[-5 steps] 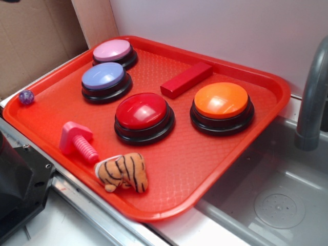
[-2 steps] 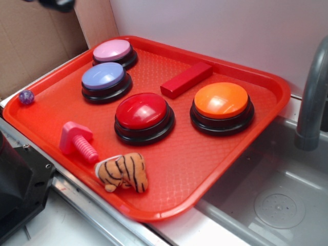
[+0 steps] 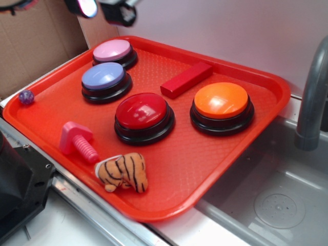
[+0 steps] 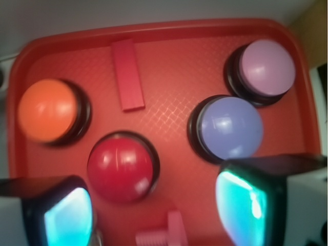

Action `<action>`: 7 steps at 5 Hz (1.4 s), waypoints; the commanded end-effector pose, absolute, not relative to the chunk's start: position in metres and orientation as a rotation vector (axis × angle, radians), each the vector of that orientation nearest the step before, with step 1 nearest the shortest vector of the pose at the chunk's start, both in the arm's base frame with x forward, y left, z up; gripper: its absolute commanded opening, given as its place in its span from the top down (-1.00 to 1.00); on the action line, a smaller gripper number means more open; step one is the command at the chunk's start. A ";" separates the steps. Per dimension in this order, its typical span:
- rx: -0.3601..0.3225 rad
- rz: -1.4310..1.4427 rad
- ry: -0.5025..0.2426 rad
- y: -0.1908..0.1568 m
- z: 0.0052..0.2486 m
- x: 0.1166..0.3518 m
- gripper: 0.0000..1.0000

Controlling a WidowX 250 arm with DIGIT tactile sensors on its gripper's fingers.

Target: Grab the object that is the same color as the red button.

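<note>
Dark-red block: lies ahead of the gripper and slightly left, beyond the red button; long axis roughly fore-aft; jaws spread, empty.

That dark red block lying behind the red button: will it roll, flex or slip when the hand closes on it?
The dark red block lies flat on the tray, with square edges, so it probably won't roll. It looks solid and straight, likely rigid and light. Its faces look smooth, so it may slip unless the open hand, now high above, squeezes its long sides.
</note>
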State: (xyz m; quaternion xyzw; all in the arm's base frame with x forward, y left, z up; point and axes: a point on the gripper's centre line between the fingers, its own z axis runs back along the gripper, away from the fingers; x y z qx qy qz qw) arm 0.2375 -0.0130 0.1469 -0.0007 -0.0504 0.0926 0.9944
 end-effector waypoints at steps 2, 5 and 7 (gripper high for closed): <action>0.052 0.189 -0.193 -0.016 0.093 0.312 -1.00; -0.083 0.172 -0.210 -0.010 0.055 0.329 -1.00; -0.038 0.134 -0.165 -0.011 0.042 0.339 -1.00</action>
